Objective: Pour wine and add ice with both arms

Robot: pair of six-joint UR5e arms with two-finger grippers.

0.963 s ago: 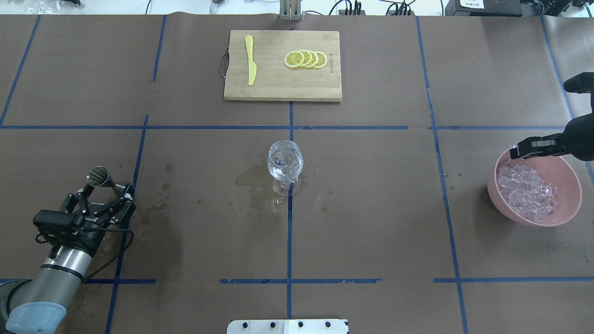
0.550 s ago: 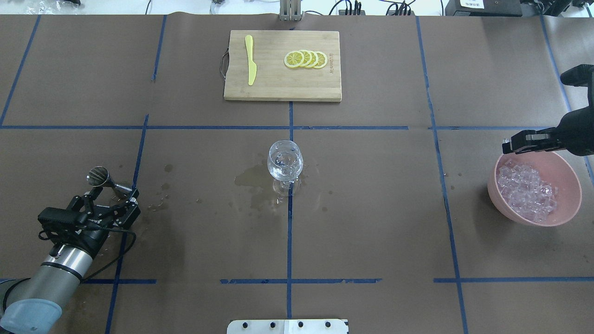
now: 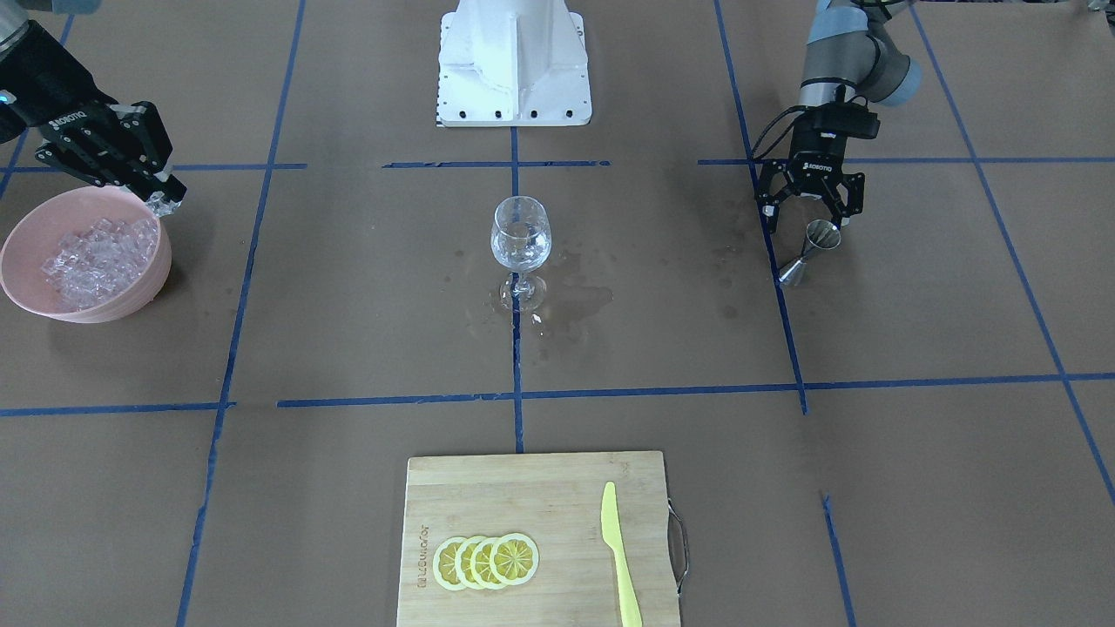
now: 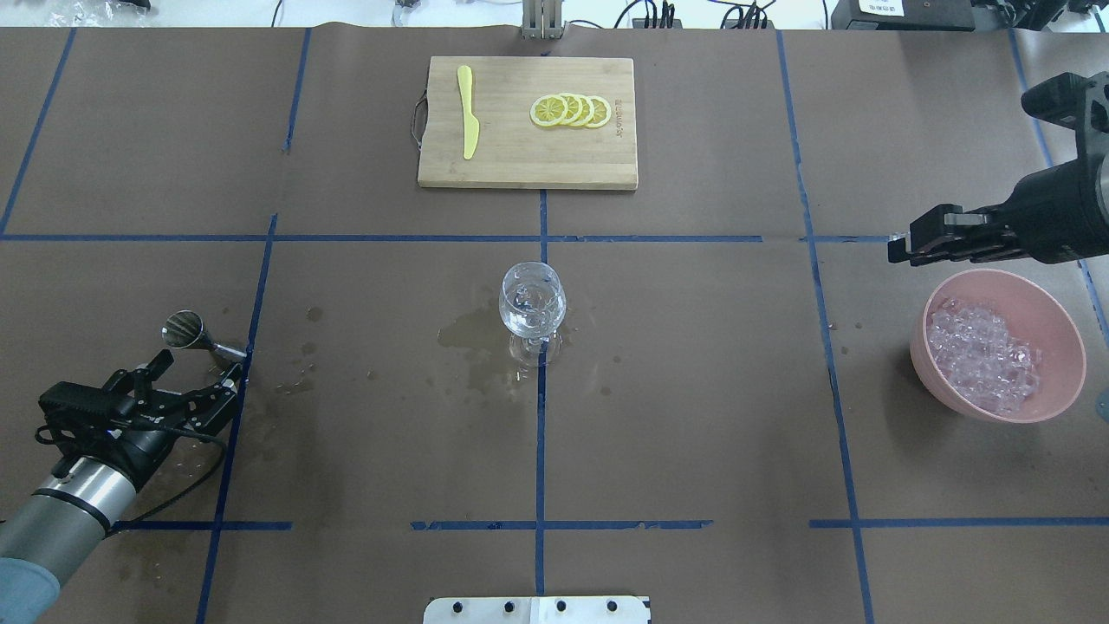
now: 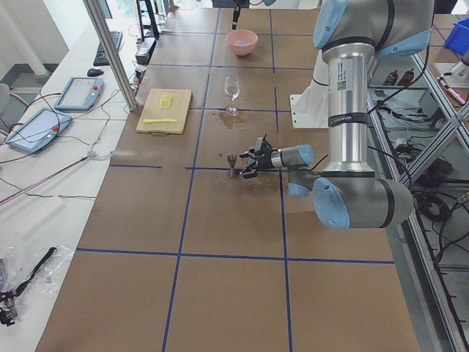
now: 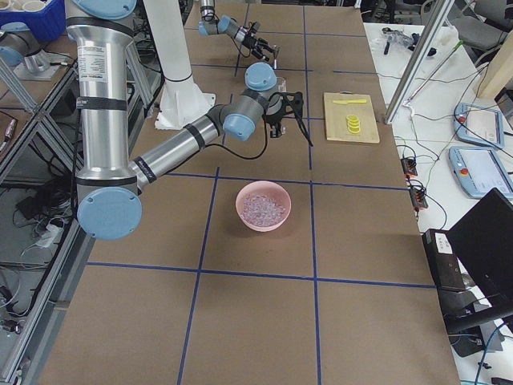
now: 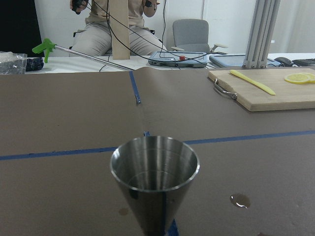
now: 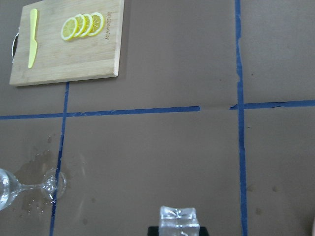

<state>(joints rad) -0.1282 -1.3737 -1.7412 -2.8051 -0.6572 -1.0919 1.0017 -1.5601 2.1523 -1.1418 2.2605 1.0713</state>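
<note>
The wine glass stands at the table's middle; it also shows in the front view. Any wine in it is barely visible. A pink bowl at the right holds a heap of ice. My right gripper is shut on one ice cube and hovers just past the bowl's left-far rim. My left gripper is open and empty, just behind a steel jigger that stands upright on the paper. The jigger is in the lower middle of the left wrist view.
A wet spill darkens the paper around the glass foot. A wooden cutting board lies at the far middle with a yellow knife and lemon slices. The white robot base is at the near edge.
My right gripper has risen out of the bowl with an ice cube and moved left and away. My left gripper has barely moved but opened a little wider.
</note>
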